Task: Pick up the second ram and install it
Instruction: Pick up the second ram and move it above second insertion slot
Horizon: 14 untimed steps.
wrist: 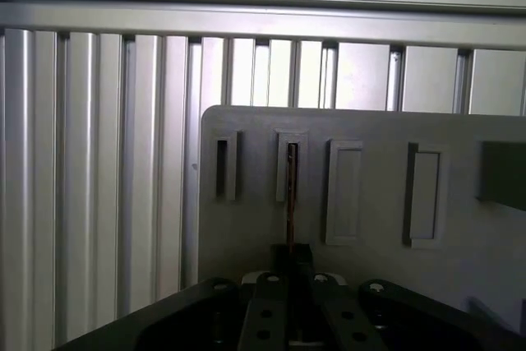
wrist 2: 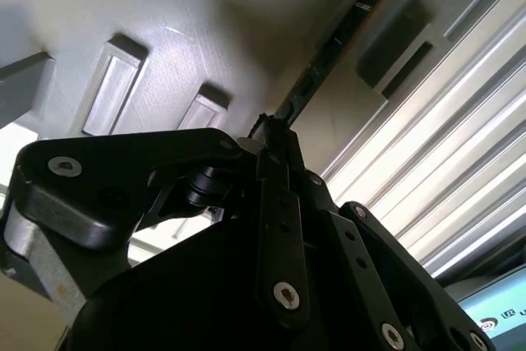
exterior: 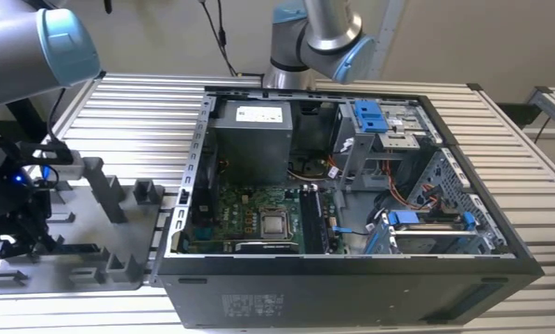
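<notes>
The second ram (wrist: 291, 195) is a thin dark strip seen edge-on, its far end in a narrow slot of the grey holder plate (wrist: 370, 129). In the second wrist view the second ram (wrist 2: 329, 51) runs from that slot down between the black fingers. My gripper (wrist: 292, 256) is shut on its near end; the fingers (wrist 2: 275, 162) press together around it. In the exterior view my gripper (exterior: 21, 240) hangs low over the grey holder plate (exterior: 91, 229) at the exterior view's left, apart from the open computer case (exterior: 352, 292).
The case lies open with its motherboard (exterior: 249, 216), silver CPU (exterior: 275, 224), power supply (exterior: 251, 139) and blue drive brackets (exterior: 370, 115). Upright grey posts (exterior: 101, 184) rise from the holder plate. A ribbed metal table (exterior: 129, 111) carries everything. A second arm's base (exterior: 315, 42) stands behind the case.
</notes>
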Each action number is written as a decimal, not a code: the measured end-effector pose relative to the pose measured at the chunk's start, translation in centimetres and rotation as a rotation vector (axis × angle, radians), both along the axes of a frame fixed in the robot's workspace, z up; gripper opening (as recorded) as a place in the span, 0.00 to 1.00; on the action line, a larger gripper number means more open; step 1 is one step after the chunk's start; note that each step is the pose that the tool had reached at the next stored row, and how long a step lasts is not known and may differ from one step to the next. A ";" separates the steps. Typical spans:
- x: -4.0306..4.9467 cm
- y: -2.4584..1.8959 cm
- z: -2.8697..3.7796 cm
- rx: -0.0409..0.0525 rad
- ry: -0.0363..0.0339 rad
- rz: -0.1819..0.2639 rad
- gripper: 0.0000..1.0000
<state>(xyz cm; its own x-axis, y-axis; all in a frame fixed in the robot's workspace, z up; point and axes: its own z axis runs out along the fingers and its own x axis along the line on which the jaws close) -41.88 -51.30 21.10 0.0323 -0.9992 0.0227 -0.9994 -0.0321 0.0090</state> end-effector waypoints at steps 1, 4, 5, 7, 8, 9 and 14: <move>0.00 0.00 0.03 0.0000 0.0000 0.000 0.14; 0.00 0.00 0.14 0.0000 0.0000 0.000 0.14; -0.01 0.00 0.21 -0.0001 0.0000 0.000 0.14; -0.01 0.00 0.24 0.0000 0.0000 0.000 0.14; 0.00 0.00 0.26 0.0000 0.0001 0.000 0.14; -0.01 0.00 0.28 0.0000 0.0000 0.000 0.14; -0.01 0.00 0.40 0.0000 0.0001 0.000 0.14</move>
